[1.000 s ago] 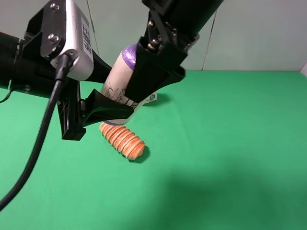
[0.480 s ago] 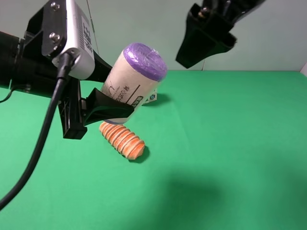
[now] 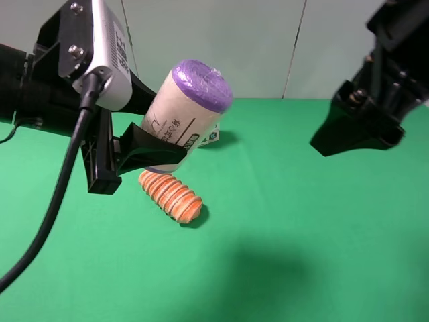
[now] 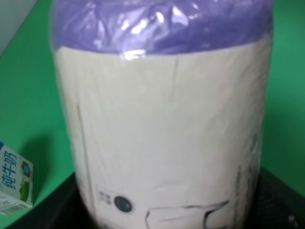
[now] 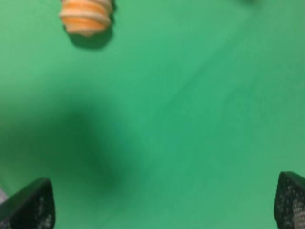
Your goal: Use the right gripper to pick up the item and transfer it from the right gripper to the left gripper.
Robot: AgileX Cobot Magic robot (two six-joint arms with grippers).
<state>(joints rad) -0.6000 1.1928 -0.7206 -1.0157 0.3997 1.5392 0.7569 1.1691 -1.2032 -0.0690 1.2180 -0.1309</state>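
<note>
Your left claw (image 3: 155,126), upper left: clamped on item (image 3: 190,107) | right claw (image 5: 159,204): apart, empty | item: light, soft, slippery; you grip mid-body, gently.

Bright light, soft shadows on the green cloth (image 3: 301,268), glare on the item (image 4: 157,28), blurred right wrist view.

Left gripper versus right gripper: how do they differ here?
The left gripper is shut on the roll; the right gripper has open, empty jaws. The left gripper bears a silver-grey box and cable; the right gripper is all black. Both hang above the green table.
</note>
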